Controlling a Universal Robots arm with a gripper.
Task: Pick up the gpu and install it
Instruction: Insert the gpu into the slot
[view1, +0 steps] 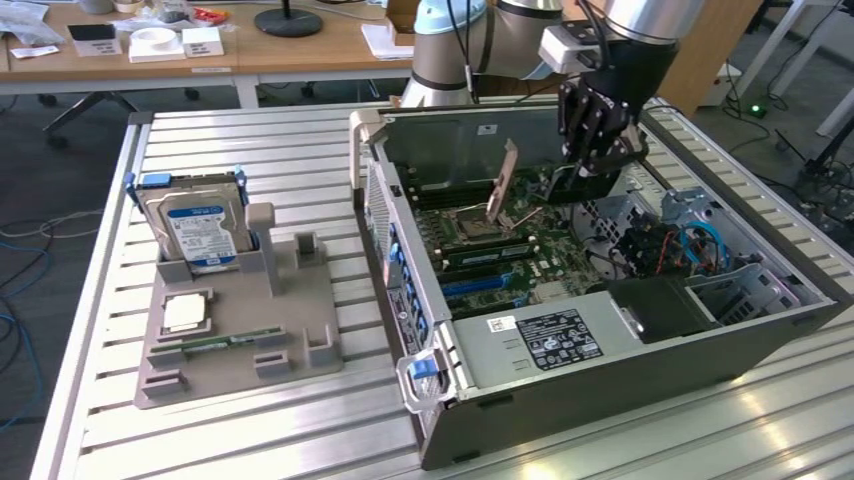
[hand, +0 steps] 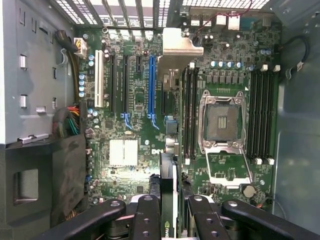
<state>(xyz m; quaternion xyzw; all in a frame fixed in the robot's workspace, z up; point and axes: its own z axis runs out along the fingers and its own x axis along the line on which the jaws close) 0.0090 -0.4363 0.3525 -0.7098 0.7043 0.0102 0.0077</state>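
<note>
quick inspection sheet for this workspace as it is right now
surface: ribbed metal table carrying an open pc case and a grey holder
job's things: gpu held edge-on above the motherboard; blue slot empty
clutter: hard drive, cpu and memory stick in the holder
pincer: pincer shut on the gpu, over the open case
cables: blue cables in the case; coloured wires by its wall
surroundings: wooden desk behind; floor cable at the exterior view's left
</note>
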